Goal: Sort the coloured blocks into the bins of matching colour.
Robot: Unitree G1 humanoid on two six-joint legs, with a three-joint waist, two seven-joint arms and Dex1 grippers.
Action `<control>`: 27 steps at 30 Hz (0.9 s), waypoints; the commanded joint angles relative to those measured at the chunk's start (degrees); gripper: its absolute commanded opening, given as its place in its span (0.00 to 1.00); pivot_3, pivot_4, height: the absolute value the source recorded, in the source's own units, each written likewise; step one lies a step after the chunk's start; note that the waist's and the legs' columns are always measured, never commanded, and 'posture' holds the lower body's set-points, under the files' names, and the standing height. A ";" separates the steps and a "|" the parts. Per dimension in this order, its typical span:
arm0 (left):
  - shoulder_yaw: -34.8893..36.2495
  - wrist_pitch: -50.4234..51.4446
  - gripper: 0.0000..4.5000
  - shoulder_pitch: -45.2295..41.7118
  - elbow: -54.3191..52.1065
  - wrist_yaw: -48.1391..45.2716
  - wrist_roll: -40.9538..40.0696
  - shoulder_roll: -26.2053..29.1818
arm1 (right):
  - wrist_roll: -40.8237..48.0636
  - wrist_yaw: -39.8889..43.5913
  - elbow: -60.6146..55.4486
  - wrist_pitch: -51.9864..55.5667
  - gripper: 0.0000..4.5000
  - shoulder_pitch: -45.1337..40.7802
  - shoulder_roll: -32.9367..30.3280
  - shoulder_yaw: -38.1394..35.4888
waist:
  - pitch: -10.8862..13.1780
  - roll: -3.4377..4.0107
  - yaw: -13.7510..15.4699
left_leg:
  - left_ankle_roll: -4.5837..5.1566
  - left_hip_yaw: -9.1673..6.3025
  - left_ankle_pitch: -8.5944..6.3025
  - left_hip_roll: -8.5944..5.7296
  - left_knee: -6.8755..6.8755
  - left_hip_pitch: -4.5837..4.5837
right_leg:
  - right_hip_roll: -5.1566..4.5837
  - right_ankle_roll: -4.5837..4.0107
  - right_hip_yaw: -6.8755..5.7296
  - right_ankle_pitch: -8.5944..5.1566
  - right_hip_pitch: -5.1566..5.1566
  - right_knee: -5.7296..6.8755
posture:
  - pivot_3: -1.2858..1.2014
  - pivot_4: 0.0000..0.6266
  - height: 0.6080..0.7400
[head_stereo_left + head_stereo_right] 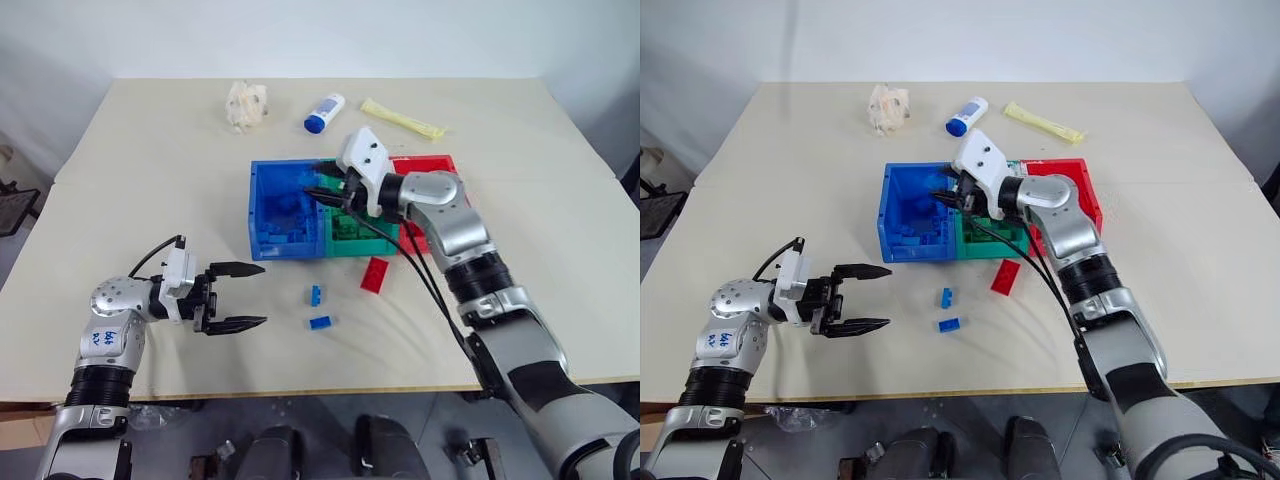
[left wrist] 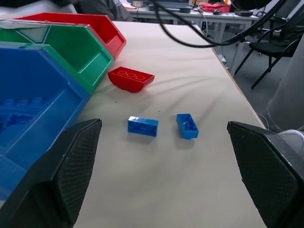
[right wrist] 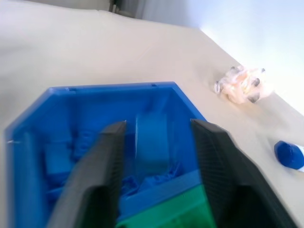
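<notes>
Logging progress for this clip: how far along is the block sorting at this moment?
Done: the blue bin already holds a heap of blue blocks. In hand: the right gripper hangs over that bin with a blue block between its parted fingers, apparently dropping. Left: two small blue blocks and a red block on the table, near the open left gripper.

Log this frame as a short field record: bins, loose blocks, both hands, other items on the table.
bins: blue bin, green bin, red bin, joined in a row
blue bin contents: several blue blocks
loose blocks: red block beside the green bin; two blue blocks nearer the robot
left hand: open, empty, off to the side of the blue blocks
right hand: over the blue bin, fingers apart, blurred blue block between them
other items: white-and-blue bottle, yellow packet, crumpled wrapper
</notes>
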 commanded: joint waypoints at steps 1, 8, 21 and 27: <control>0.93 -0.79 1.00 -0.91 0.47 -0.26 -0.06 0.84 | 0.38 1.43 -0.69 -3.14 0.80 0.16 -0.70 -1.72 | 0.00 0.00 -0.02 | 0.00 -0.02 0.00 -0.02 -0.02 -0.02 | -0.01 0.00 0.00 0.00 0.00 -0.01 | 0.52 0.24 1.00; 0.75 -1.22 1.00 -1.88 1.94 -0.63 0.09 0.88 | 4.59 9.98 -10.18 -0.77 1.00 5.62 -5.97 -3.60 | 0.00 0.00 0.17 | 0.00 -0.03 0.00 0.03 0.07 -0.02 | 0.02 0.00 -0.02 0.00 0.07 -0.08 | 0.52 0.24 1.00; -0.24 -2.54 1.00 -4.12 5.70 -1.70 1.20 -0.62 | 19.96 25.26 -38.56 11.38 1.00 31.00 -28.15 -15.34 | 0.01 -0.01 1.63 | 0.02 0.23 0.00 0.08 0.26 -0.13 | -0.02 0.01 0.07 0.00 0.13 -0.34 | 0.52 0.24 1.00; -0.66 -2.85 1.00 -5.31 7.36 -2.54 1.26 -0.98 | 25.57 28.01 -43.49 15.66 1.00 50.32 -38.30 -31.65 | 0.01 -0.02 2.99 | 0.04 0.35 0.00 0.12 0.29 -0.16 | -0.05 0.01 0.08 0.00 0.20 -0.53 | 0.52 0.24 1.00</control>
